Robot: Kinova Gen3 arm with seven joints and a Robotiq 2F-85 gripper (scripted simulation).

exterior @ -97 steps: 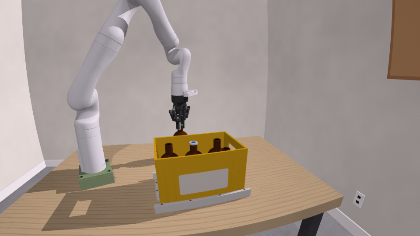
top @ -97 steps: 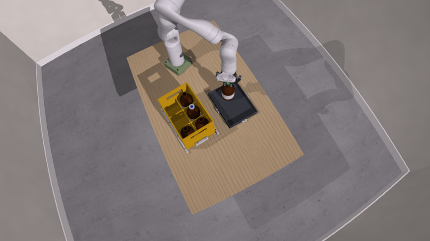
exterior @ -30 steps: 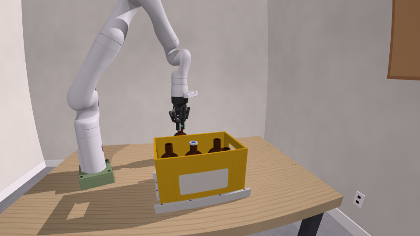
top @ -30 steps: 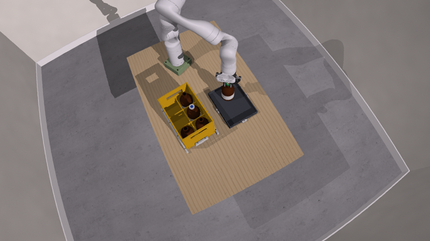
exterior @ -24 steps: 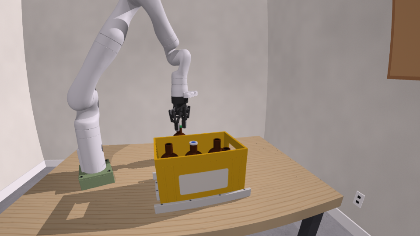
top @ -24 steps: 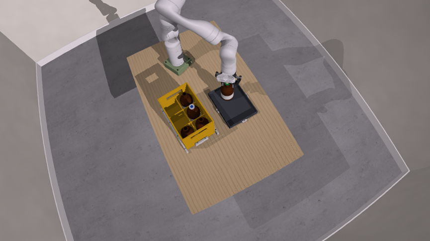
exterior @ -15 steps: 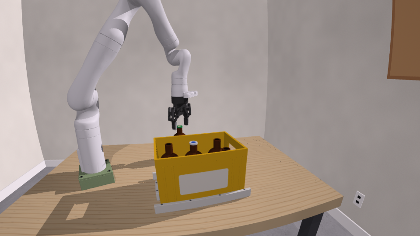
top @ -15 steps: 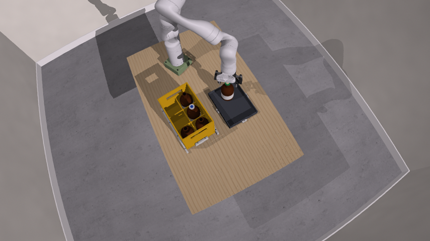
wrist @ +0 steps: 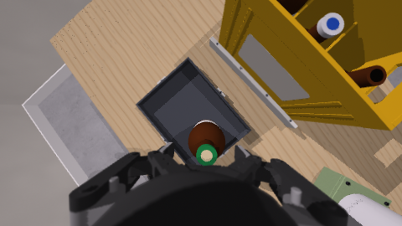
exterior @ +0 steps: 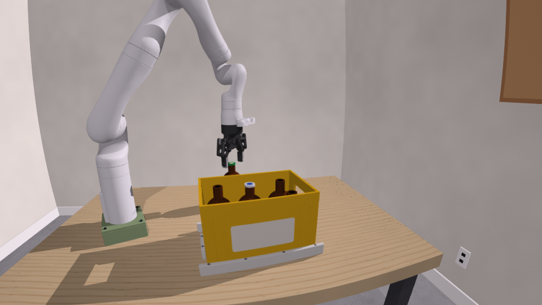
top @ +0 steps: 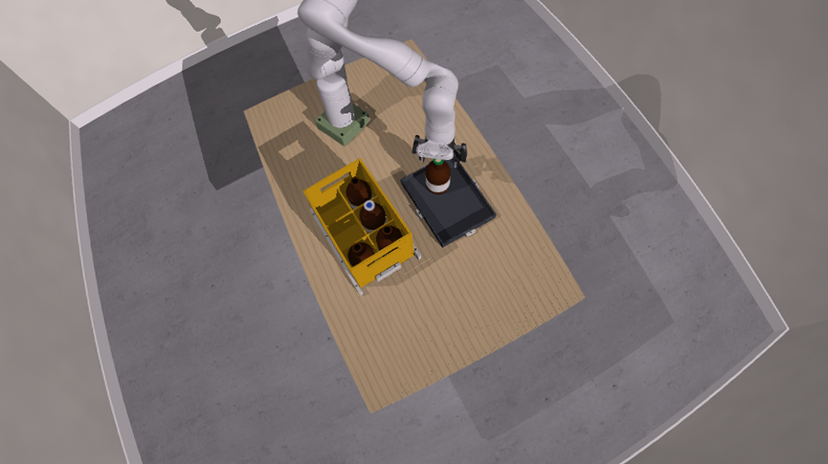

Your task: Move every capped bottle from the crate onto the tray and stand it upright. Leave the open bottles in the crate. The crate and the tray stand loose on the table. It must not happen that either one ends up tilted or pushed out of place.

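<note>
The top view looks steeply down from far above the crate (top: 365,223). The exterior view faces the crate's (exterior: 259,223) labelled side, close and level. The wrist view looks down beside it; all share the crate (wrist: 318,79).

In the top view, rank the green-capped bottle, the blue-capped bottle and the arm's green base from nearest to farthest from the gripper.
1. Green-capped bottle, on the tray right under the open gripper.
2. Blue-capped bottle, in the crate's middle row.
3. Green base, about as far; too close to call.
</note>
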